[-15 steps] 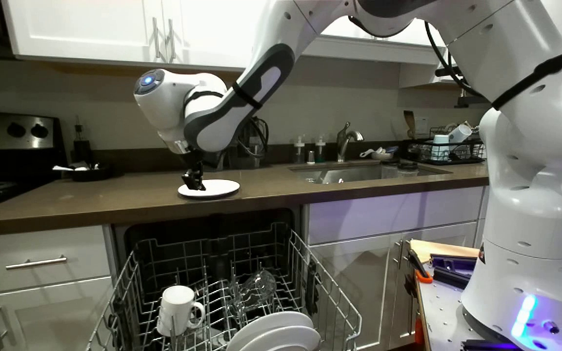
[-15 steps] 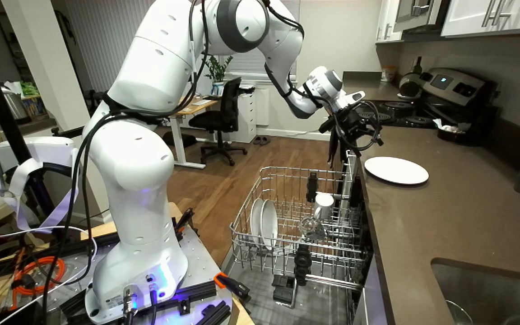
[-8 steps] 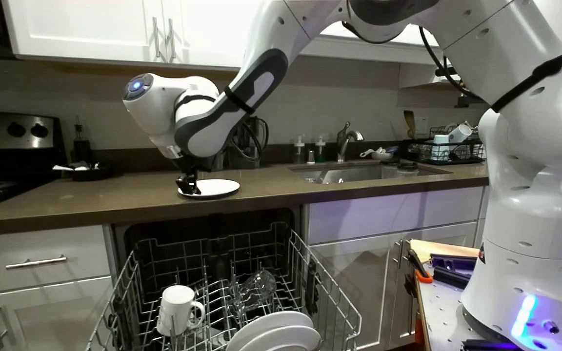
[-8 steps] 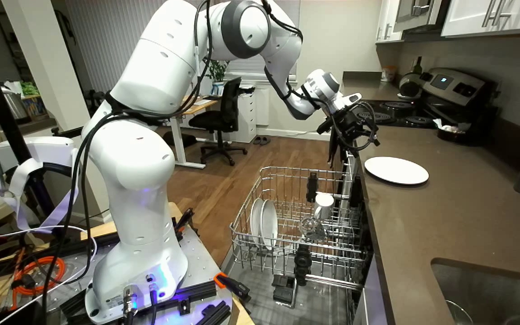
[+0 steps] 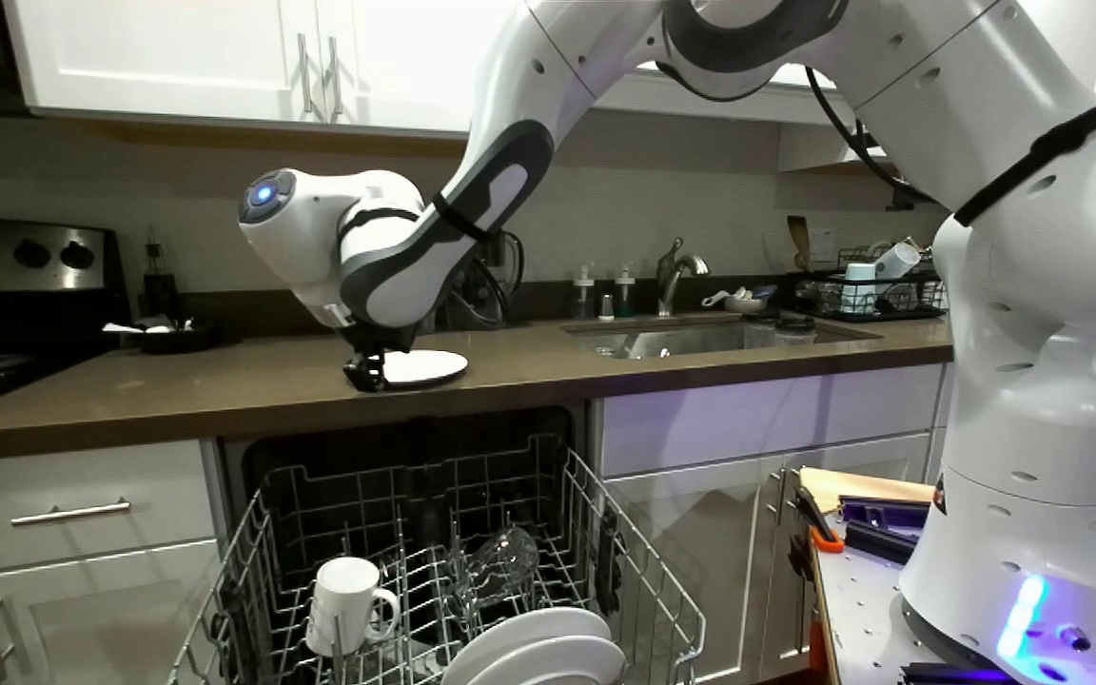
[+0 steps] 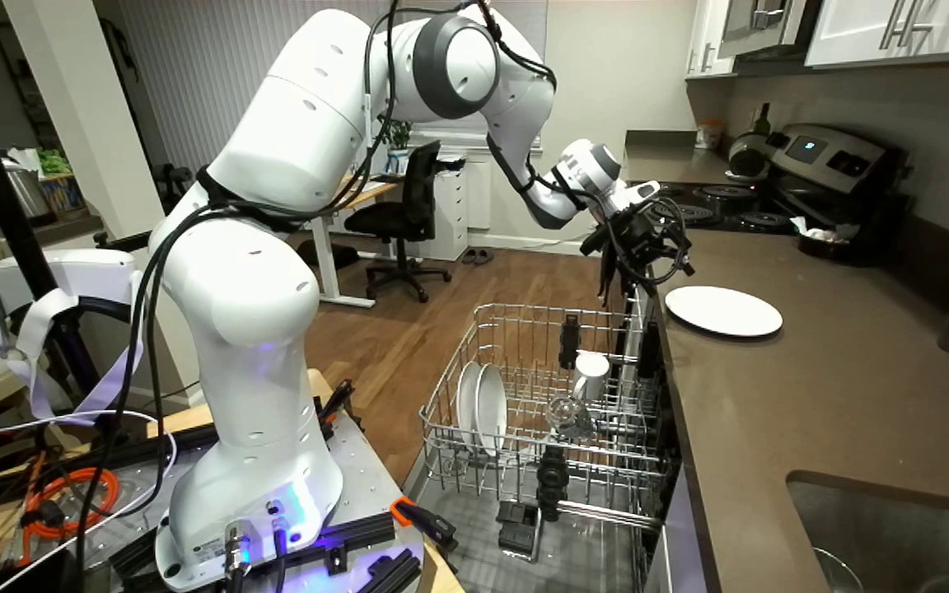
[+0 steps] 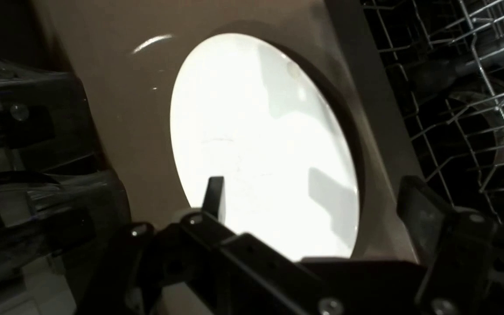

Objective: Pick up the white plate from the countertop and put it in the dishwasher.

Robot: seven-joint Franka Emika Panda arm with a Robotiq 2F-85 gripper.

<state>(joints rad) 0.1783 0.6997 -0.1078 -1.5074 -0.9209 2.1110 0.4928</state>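
The white plate (image 5: 429, 365) lies flat near the front edge of the brown countertop (image 5: 529, 369); it also shows in an exterior view (image 6: 724, 311) and in the wrist view (image 7: 252, 122). My gripper (image 5: 367, 373) is at the plate's left end in that exterior view. It also shows from another side (image 6: 642, 239), its fingertips hard to make out. In the wrist view the gripper (image 7: 314, 192) is open and empty: one finger is over the plate, the other past its rim near the counter's front edge. The dishwasher (image 5: 415, 438) is open below with its rack pulled out.
The wire rack (image 7: 466, 109) holds a white mug (image 5: 343, 604), a clear glass (image 5: 507, 561) and two upright plates (image 5: 548, 656). A stove (image 5: 25, 276) stands at the counter's end. A sink (image 5: 700, 338) is cut into the counter. A dark pan (image 5: 177, 338) stands on it.
In an exterior view my gripper has moved left along the plate to its left end and lower, towards the counter's front edge. The plate, the rack and its dishes have not moved.
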